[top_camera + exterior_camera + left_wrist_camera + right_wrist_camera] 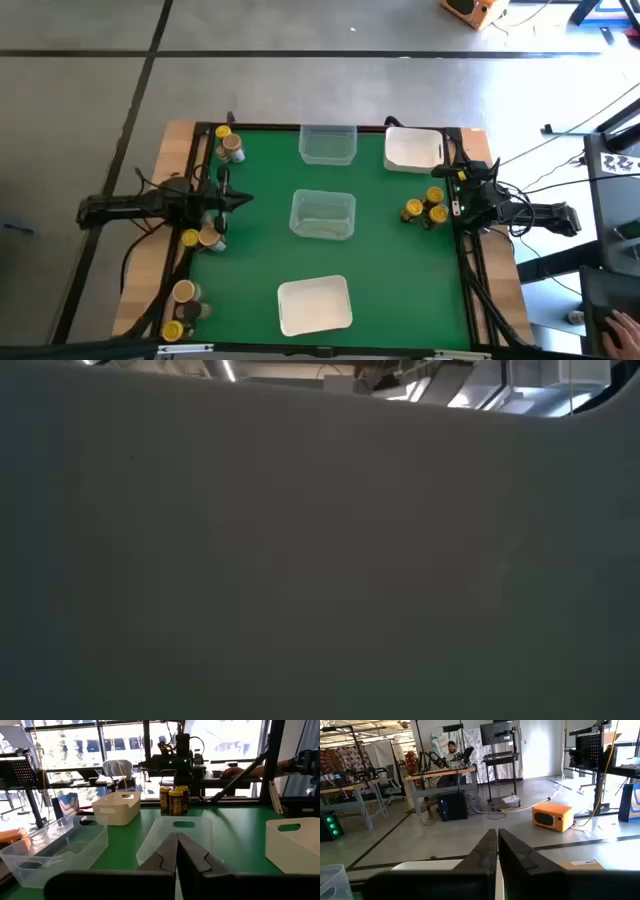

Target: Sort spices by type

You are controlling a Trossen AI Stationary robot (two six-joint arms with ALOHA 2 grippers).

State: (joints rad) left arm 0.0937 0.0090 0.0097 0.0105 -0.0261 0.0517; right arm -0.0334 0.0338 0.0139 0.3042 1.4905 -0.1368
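Note:
The spice jars stand upright on the green table in four small groups. They are at the far left corner [228, 143], the left edge [203, 237], the near left corner [182, 305] and the right side [425, 207], which also shows in the left wrist view [173, 800]. My left gripper [242, 198] [176, 847] is shut and empty. It is level above the table's left side and points at the middle clear tray [322, 214]. My right gripper [452, 172] [496, 845] is shut and empty at the right edge, pointing toward the far edge.
A clear tray [327, 143] and a white tray [412, 148] sit at the far edge, and another white tray [314, 304] at the near edge. A pale surface [320, 560] fills the low view. A person's hand [620, 325] shows beyond the right edge.

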